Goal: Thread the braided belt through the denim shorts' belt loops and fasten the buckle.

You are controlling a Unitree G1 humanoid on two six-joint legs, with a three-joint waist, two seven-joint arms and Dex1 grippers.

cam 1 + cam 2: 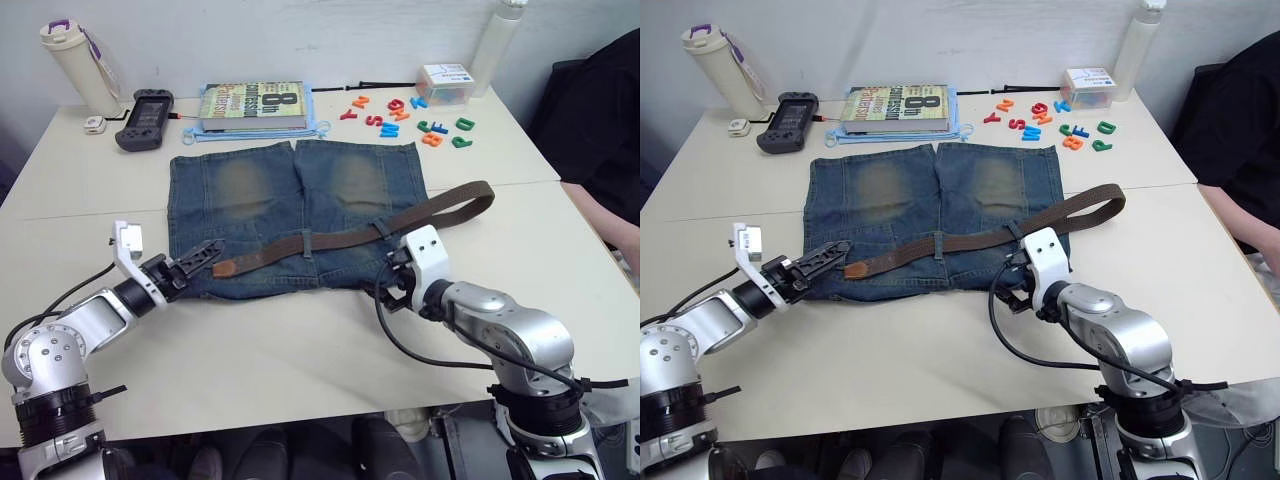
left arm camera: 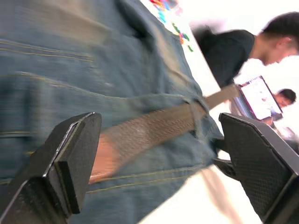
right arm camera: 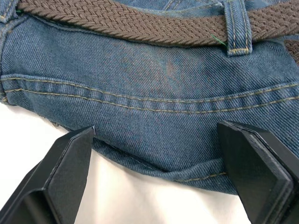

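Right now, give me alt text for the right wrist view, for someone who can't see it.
A brown braided belt runs across blue denim shorts, passing under one belt loop. The right tool hangs open over the shorts' stitched edge, its two black fingers spread wide above a white table.

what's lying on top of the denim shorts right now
The braided belt lies across the denim shorts near the waistband, passing under two belt loops, which cover short stretches of it. Its tan tip rests on the denim by the left end effector.
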